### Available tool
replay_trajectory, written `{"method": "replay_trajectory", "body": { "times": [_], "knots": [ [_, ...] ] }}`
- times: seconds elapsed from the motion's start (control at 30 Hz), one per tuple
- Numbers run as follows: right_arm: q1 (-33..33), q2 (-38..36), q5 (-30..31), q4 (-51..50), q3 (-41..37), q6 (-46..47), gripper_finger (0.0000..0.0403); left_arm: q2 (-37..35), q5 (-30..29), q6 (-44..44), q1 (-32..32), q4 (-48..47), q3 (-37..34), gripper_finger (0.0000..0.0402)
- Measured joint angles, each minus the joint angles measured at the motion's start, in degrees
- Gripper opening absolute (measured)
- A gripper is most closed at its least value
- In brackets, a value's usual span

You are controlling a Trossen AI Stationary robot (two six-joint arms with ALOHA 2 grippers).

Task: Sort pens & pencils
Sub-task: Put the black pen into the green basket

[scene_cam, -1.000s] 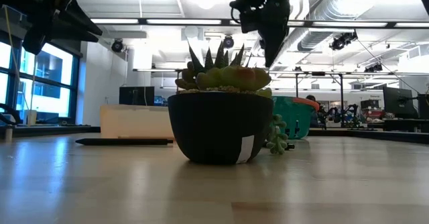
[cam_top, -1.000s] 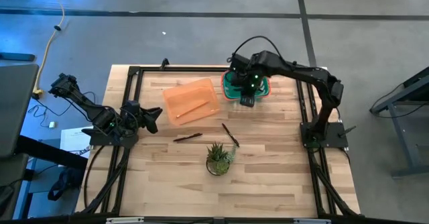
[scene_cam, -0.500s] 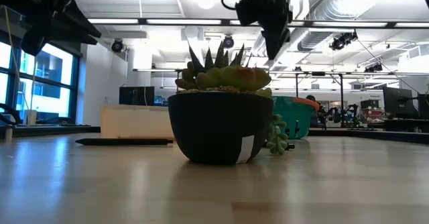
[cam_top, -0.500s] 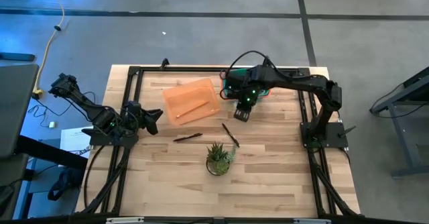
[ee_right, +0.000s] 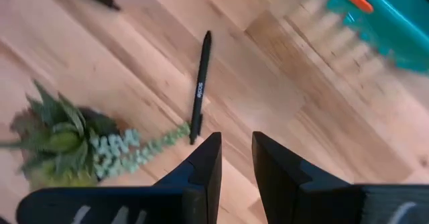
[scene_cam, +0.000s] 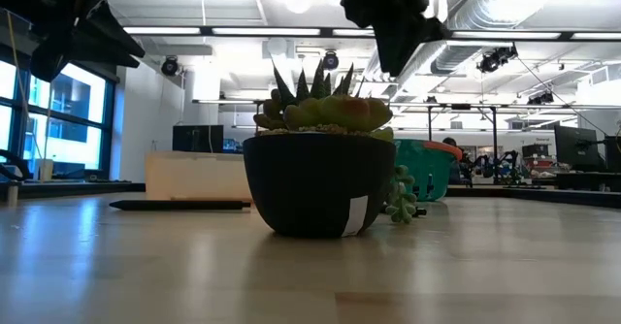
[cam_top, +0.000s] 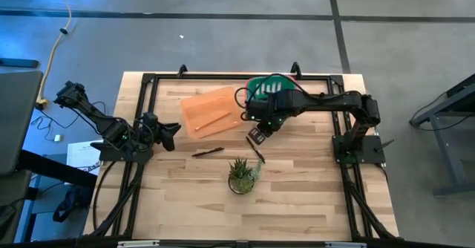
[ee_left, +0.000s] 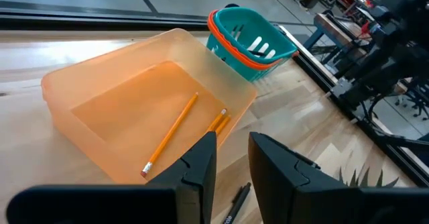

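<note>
Right gripper (cam_top: 256, 135) hovers just above your dark pen (cam_top: 255, 149) near the plant (cam_top: 242, 175), jaws parted, empty. Left gripper (cam_top: 169, 131) waits at table's left, fingers slightly apart.

A potted succulent (cam_top: 243, 176) stands on the wooden table (cam_top: 297, 196).

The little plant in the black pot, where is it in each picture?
High view: plant near the table's front middle.
Low view: pot fills the centre.
Left wrist view: only leaf tips at the edge.
Right wrist view: plant beside a pen.
Shared landmark: teal basket.
</note>
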Motion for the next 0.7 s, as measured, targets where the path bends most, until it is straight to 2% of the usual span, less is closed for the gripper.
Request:
{"method": "replay_trajectory", "body": {
  "times": [0.33, 0.53, 0.7],
  "knots": [
    [4.4, -0.1, 3.8, 0.7, -0.6, 18.9, 0.0076, 0.0, 1.1, 0.0, 0.0, 0.0, 0.0, 0.0076],
    [5.9, -0.1, 0.7, 6.4, -7.7, 25.7, 0.0076, 0.0, 1.3, 0.0, 0.0, 0.0, 0.0, 0.0076],
    [6.5, 0.0, 0.5, 13.8, -13.6, 29.1, 0.0076, 0.0, 1.3, 0.0, 0.0, -0.7, 0.0, 0.0076]
  ]
}}
